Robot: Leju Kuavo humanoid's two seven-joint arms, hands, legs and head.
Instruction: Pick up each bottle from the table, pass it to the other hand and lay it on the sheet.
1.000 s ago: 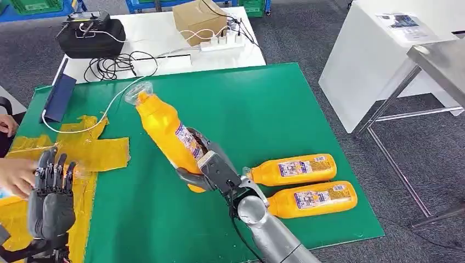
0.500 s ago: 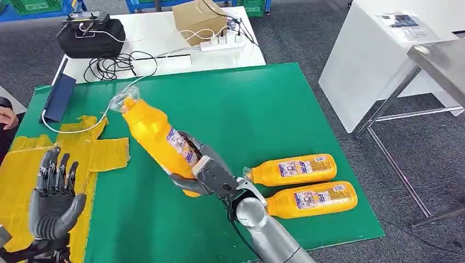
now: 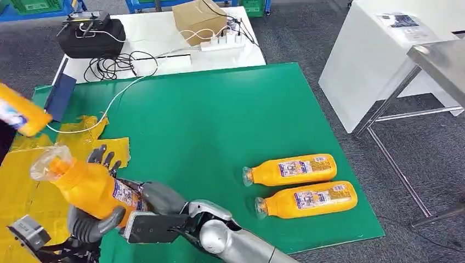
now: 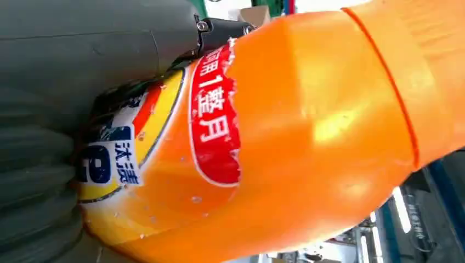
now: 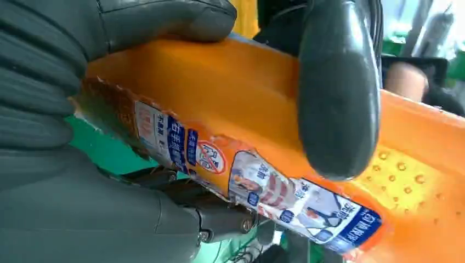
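Observation:
An orange bottle (image 3: 90, 186) with a clear cap hangs tilted over the edge of the yellow sheet (image 3: 27, 192), cap toward the left. My right hand (image 3: 159, 200) grips its lower end; the right wrist view shows my right hand (image 5: 82, 71) wrapped around the labelled bottle (image 5: 219, 104). My left hand (image 3: 88, 224) is against the bottle from behind, fingers upright, thumb beneath. The left wrist view has the bottle (image 4: 307, 137) close against my left hand (image 4: 66, 82). Two more orange bottles (image 3: 290, 170) (image 3: 310, 198) lie side by side on the green mat (image 3: 219, 120).
Another orange bottle (image 3: 19, 114) hangs in the air at the left edge; what holds it is hidden. A blue pad (image 3: 57, 98) and a white cable lie at the mat's far left. Behind stand a black bag (image 3: 90, 38) and a cardboard box (image 3: 197, 19). White tables (image 3: 378, 60) stand on the right.
My right arm has swung the bottle left and down, from above the mat's middle to my left hand. My left hand moved right to meet it. Another bottle appeared at the left edge.

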